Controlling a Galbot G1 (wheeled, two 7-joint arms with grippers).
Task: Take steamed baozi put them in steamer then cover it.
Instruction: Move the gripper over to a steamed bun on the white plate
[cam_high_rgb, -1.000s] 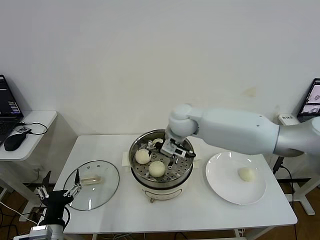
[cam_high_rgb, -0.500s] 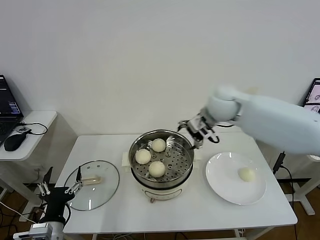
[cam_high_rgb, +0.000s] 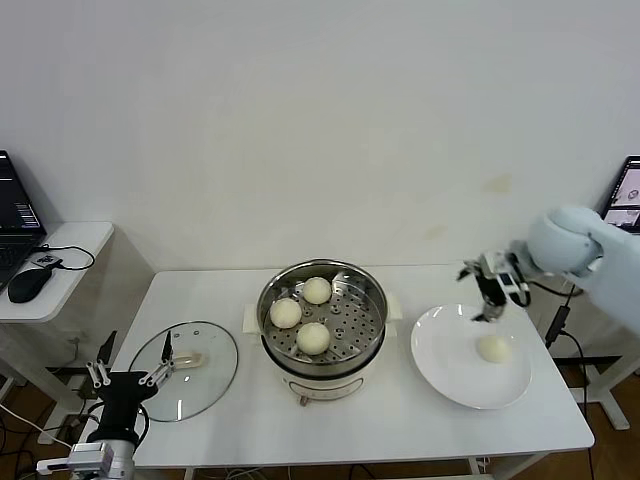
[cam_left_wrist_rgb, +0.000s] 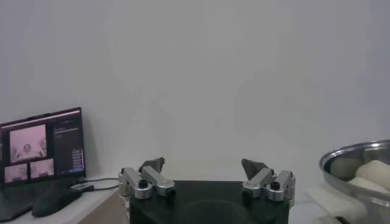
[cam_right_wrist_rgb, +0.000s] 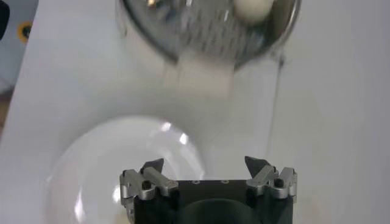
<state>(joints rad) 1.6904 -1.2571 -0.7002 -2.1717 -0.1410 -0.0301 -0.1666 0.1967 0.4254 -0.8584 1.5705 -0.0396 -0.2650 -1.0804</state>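
— Swinging away from the steamer (cam_high_rgb: 323, 320), the right gripper (cam_high_rgb: 490, 285) now hangs over the far rim of the white plate (cam_high_rgb: 440, 370), near the table's (cam_high_rgb: 360, 425) right edge. A second ago it was down inside the pot.

— Is it carrying anything?

— No. Its jaws stand wide and empty, as the right wrist view also shows. Three steamed baozi (cam_high_rgb: 300, 316) sit on the perforated tray in the middle of the table; the last bun (cam_high_rgb: 492, 348) lies alone on the plate, just below the gripper.

— And the other arm?

— The left gripper (cam_high_rgb: 130, 378) waits at the table's near left corner, beside the glass lid (cam_high_rgb: 205, 385), jaws spread and holding nothing.

— What could spoil it from here?

— I would judge the bun soft and round: jaws closing off-centre could push it rolling across the smooth plate, and squeezing hard would dent it. Later, the lid could land crooked on the steamer's rim if gripped off its handle.
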